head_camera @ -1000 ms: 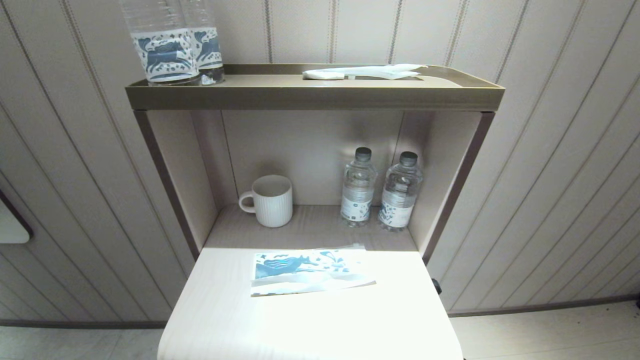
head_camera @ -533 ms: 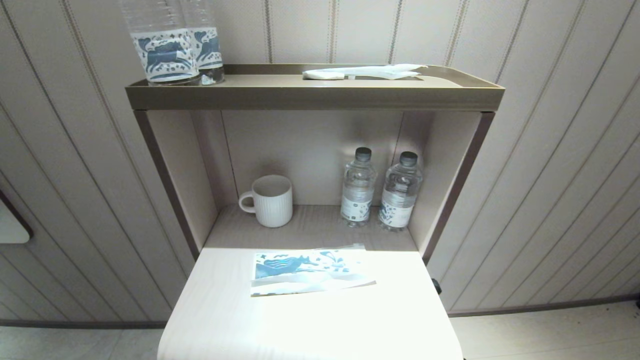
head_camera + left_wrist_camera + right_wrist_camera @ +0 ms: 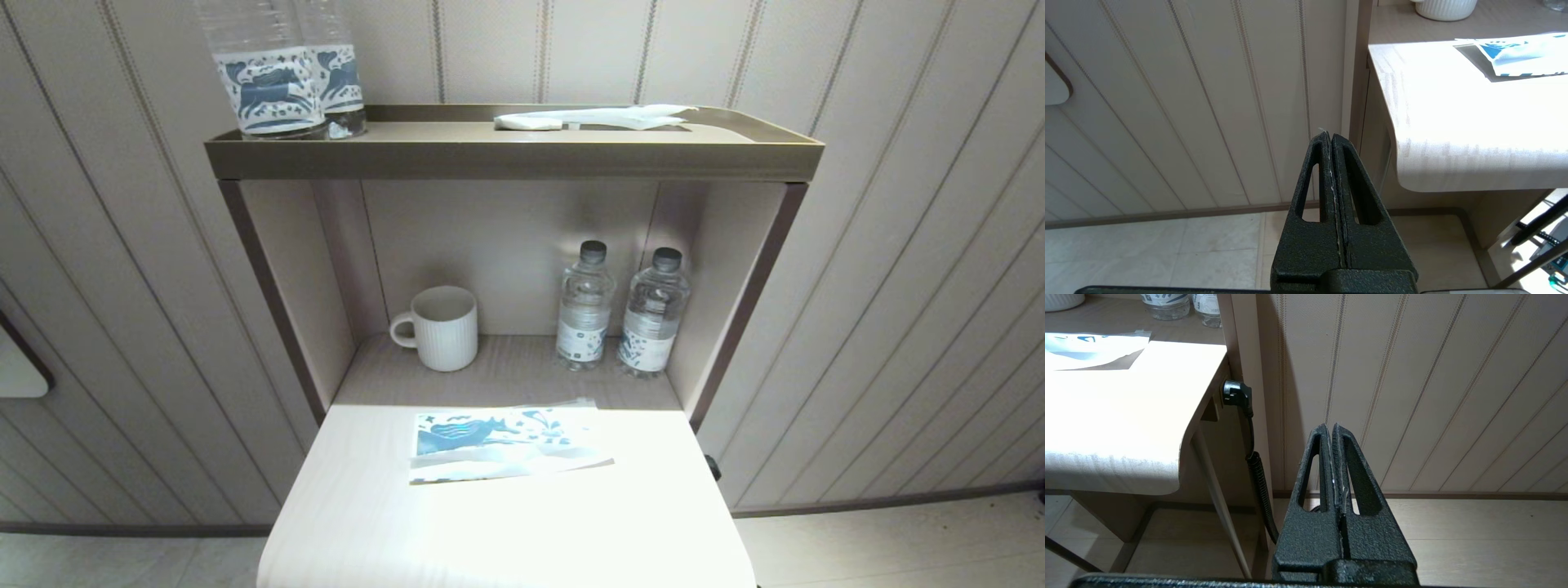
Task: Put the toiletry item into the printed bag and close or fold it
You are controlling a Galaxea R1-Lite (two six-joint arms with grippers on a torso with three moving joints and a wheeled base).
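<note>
Nothing has moved since the earlier frames. Printed bag point(image 3: 506, 443), a flat white pouch with a blue horse, lies on the pale wood-grain table point(image 3: 506, 531), near its rear edge. No toothbrush can be made out. Left gripper point(image 3: 1329, 136) and right gripper point(image 3: 1329, 427), textured black jaws clenched on nothing, hang below either table side. Ribbed white mug point(image 3: 441, 328) stands behind.

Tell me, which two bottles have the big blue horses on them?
The two up on the top shelf, at its left end: the horse-label bottles. The two capped bottles below, beside the mug, have only small blue-patterned labels.
</note>
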